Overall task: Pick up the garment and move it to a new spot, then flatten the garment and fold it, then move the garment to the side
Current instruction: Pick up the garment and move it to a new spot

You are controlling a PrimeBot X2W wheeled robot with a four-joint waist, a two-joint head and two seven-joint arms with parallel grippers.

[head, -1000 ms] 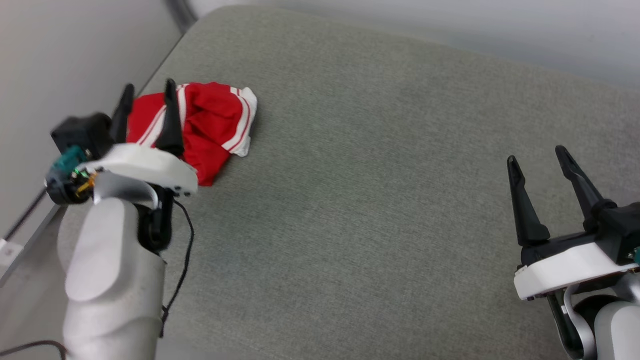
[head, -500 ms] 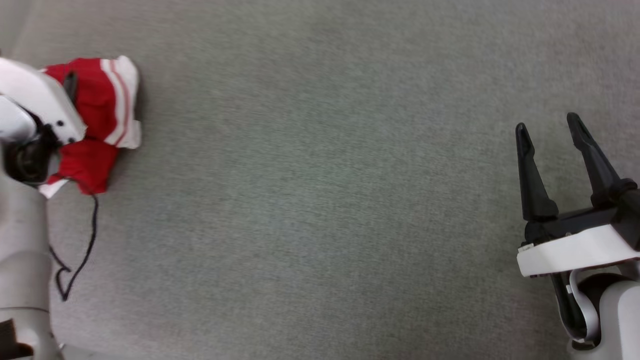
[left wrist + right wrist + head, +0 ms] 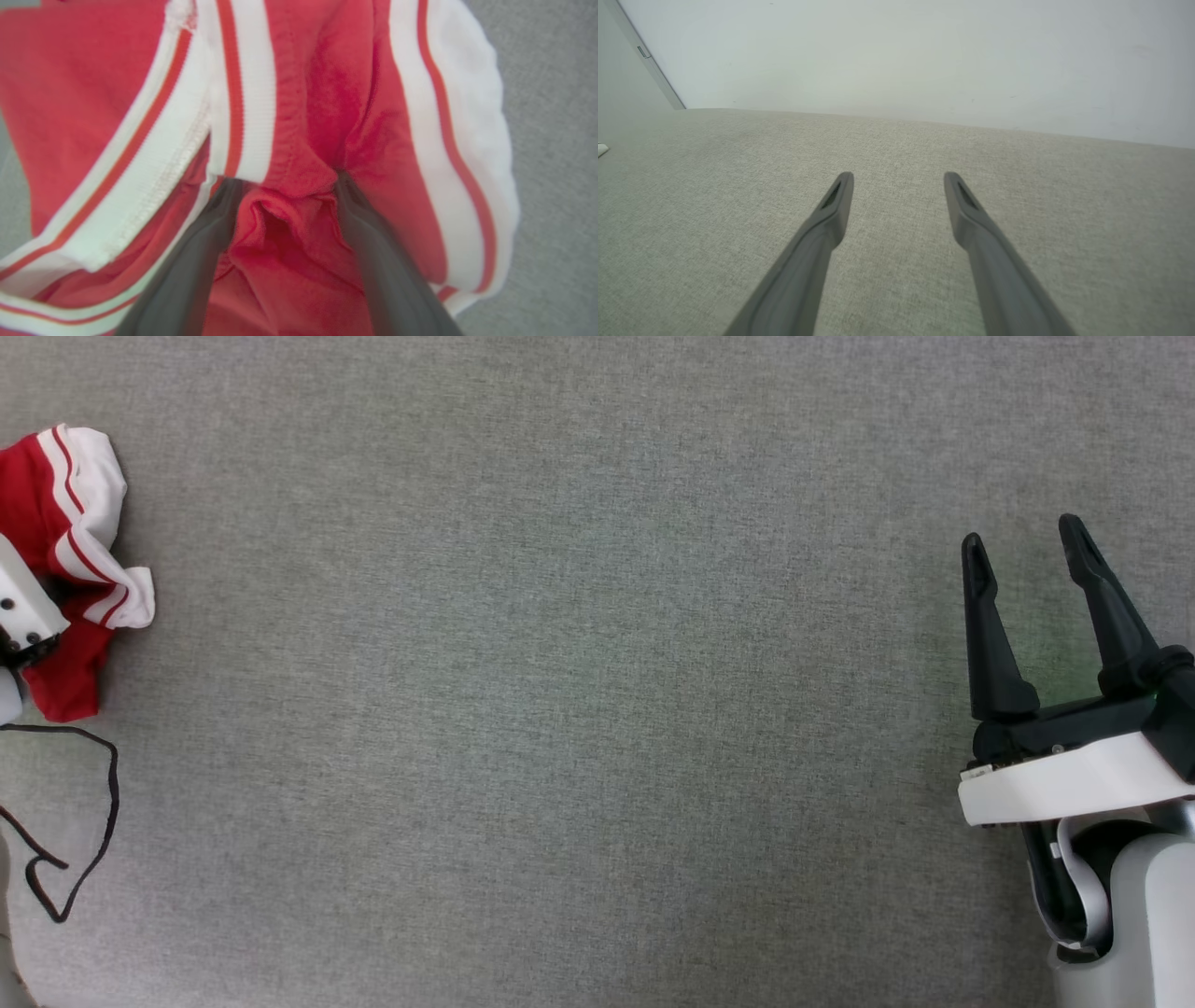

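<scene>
The garment, red with white striped trim, lies crumpled at the far left of the head view on the grey surface. The white casing of my left wrist overlaps its left side. In the left wrist view my left gripper is open, its fingers spread and pressed into the garment with a bunched red fold between them. My right gripper hovers open over bare surface at the right, far from the garment. In its own view the right gripper has nothing between its fingers.
A grey fabric-covered surface spans the head view. A black cable loops on it below the garment. In the right wrist view the surface's far edge meets a pale wall.
The head camera has swung, so the garment now sits at the picture's left edge. My left gripper has gone from above the garment down into its folds. The right gripper has moved lower and sideways.
</scene>
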